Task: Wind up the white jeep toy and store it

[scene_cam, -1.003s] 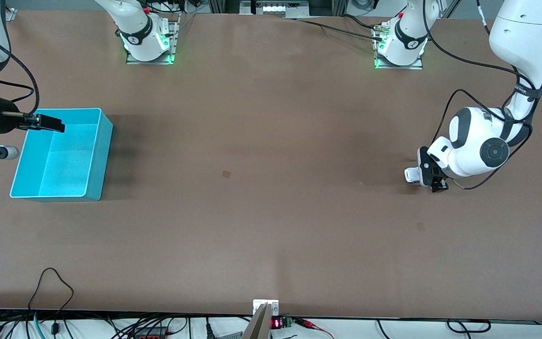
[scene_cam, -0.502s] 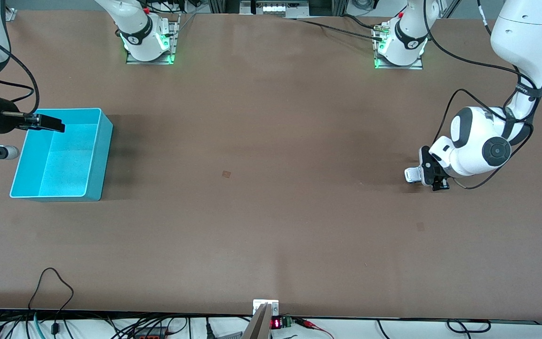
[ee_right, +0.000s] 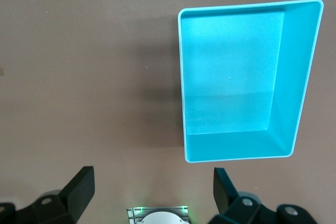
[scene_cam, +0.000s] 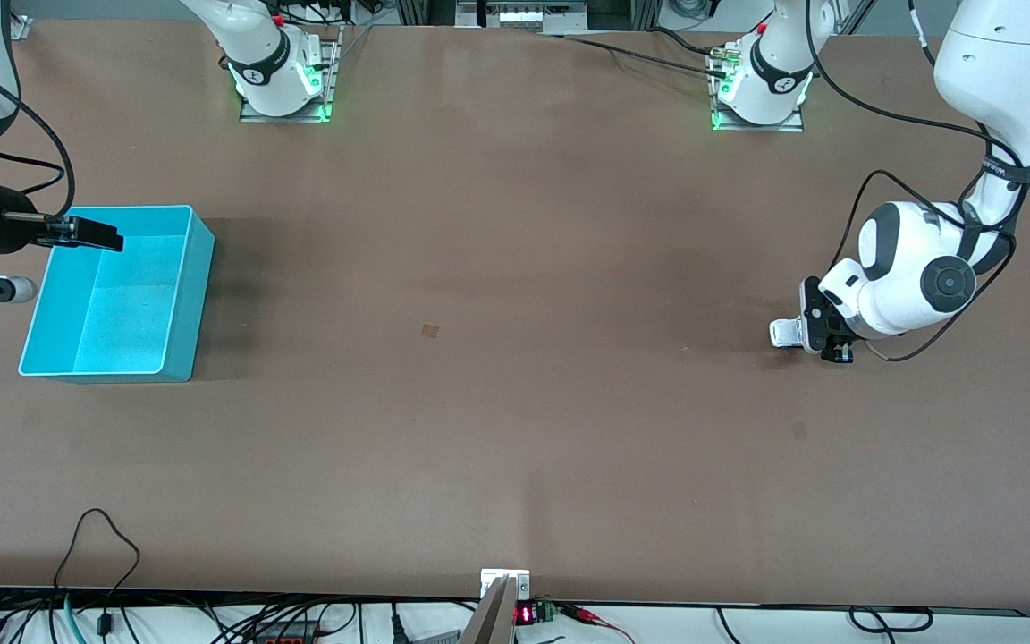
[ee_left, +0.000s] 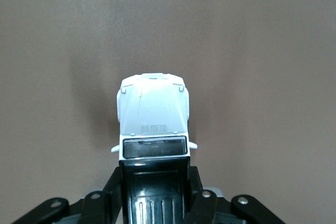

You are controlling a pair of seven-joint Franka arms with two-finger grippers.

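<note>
The white jeep toy (scene_cam: 781, 333) stands on the table at the left arm's end, a small boxy car with a black roof. My left gripper (scene_cam: 823, 338) is low over the table and shut on the jeep's black rear section. In the left wrist view the white hood (ee_left: 153, 113) points away from the gripper (ee_left: 155, 183), and the black fingers (ee_left: 198, 195) press on both sides of the roof. My right gripper (scene_cam: 111, 240) hangs open and empty above the edge of the turquoise bin (scene_cam: 198, 286), and its fingers (ee_right: 80, 184) stand wide apart.
The turquoise bin (ee_right: 295, 77) is empty and stands at the right arm's end of the table. Both arm bases (scene_cam: 282, 85) sit along the table's edge farthest from the front camera. Cables run along the edge nearest that camera.
The left gripper's fingers have closed on the jeep's rear section, and the left arm shifted slightly. The right arm has not moved.
</note>
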